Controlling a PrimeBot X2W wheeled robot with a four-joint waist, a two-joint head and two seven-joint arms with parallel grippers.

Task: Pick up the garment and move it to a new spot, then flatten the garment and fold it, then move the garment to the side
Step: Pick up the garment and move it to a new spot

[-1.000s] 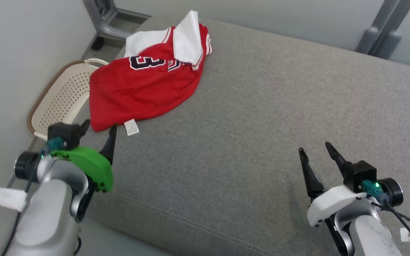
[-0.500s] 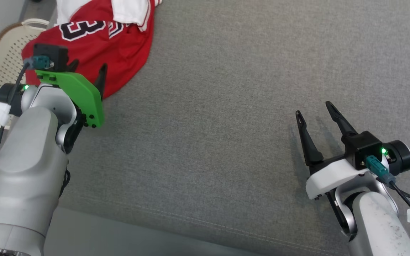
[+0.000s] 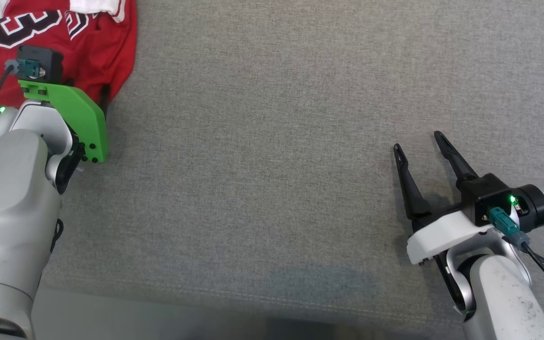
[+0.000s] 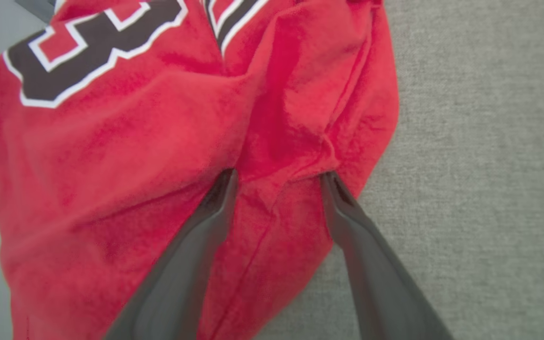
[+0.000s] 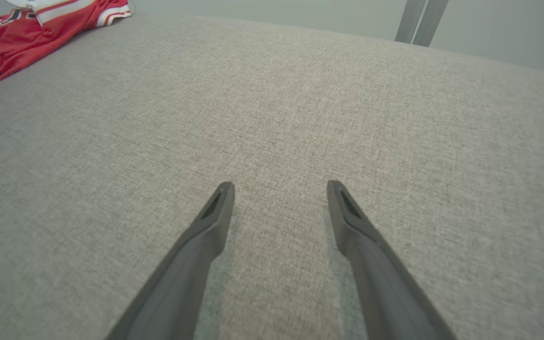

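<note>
Since a second ago: looking more steeply down from the head, so no shift of the garment [image 3: 106,52] itself to report, merely cropped now at 11 o'clock of that view against the top and left edges. Still bunched on the grey cushion [image 3: 272,151], black-and-white numeral up, a strip of white trim at the top edge. Gone forward with the left gripper [image 4: 279,177]: then short of the red hem, now over the cloth. Pressing both fingertips [image 4: 220,193] into the red fabric close to its edge at 3 o'clock in the left wrist view, with a raised crease running between them. Spread wide, closed on nothing, no cloth lifted. Same full spread at the right gripper [image 3: 417,141] as before.

Left arm: entering the head view at 8 o'clock, with the pale forearm [image 3: 7,203] rising toward 12 and the green mount [image 3: 76,118] tipped over the garment's near edge, hiding most of the fingers there. Right arm: entering at 5 o'clock, white mount [image 3: 437,233] low, fingers pointing about 11 o'clock, parted fully and holding nothing, low over bare cushion; touching or not, cannot tell. Well apart from the garment, glimpsed far off at 10 o'clock in the right wrist view.
</note>
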